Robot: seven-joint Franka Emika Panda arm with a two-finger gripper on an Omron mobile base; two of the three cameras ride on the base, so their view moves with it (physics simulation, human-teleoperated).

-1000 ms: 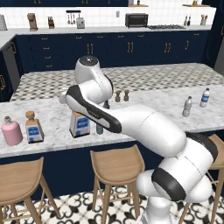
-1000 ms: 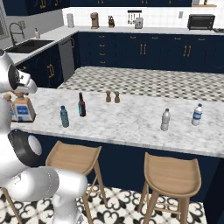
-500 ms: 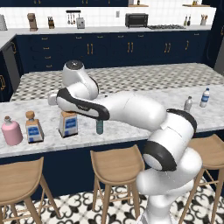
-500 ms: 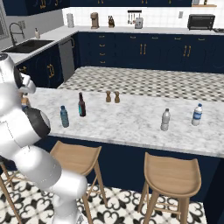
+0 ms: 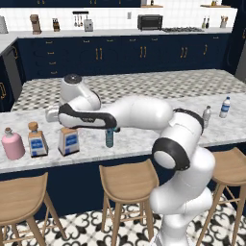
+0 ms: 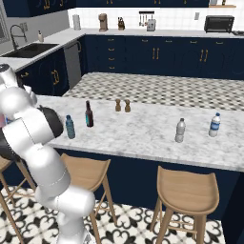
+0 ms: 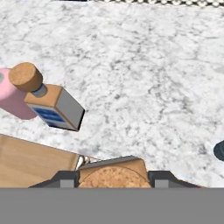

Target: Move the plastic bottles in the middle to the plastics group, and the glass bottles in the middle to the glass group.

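Note:
My gripper (image 5: 69, 129) is shut on a square clear bottle (image 5: 69, 142) with a blue label; its cork (image 7: 114, 176) sits between my fingertips (image 7: 65, 179). Just left of it stand the other square cork-stoppered bottle (image 5: 37, 140) (image 7: 53, 103) and the pink flask (image 5: 13, 144) (image 7: 12, 99). The small teal-blue bottle (image 5: 109, 138) (image 6: 70, 127) stands to the right of the held bottle. The slim dark bottle (image 6: 88, 114) is a little behind it. Far right stand the grey ribbed bottle (image 5: 207, 114) (image 6: 180, 130) and the blue-capped water bottle (image 5: 224, 107) (image 6: 215, 125).
All of this is on a marble island counter (image 5: 144, 140) (image 6: 143, 131). Two small shakers (image 6: 122, 105) stand near its far edge. Wooden stools (image 5: 127, 180) (image 6: 188, 190) line the near side below the front edge.
My arm has swung left along the counter with the square bottle in its grip, bringing it close beside the other cork-stoppered bottle and the pink flask.

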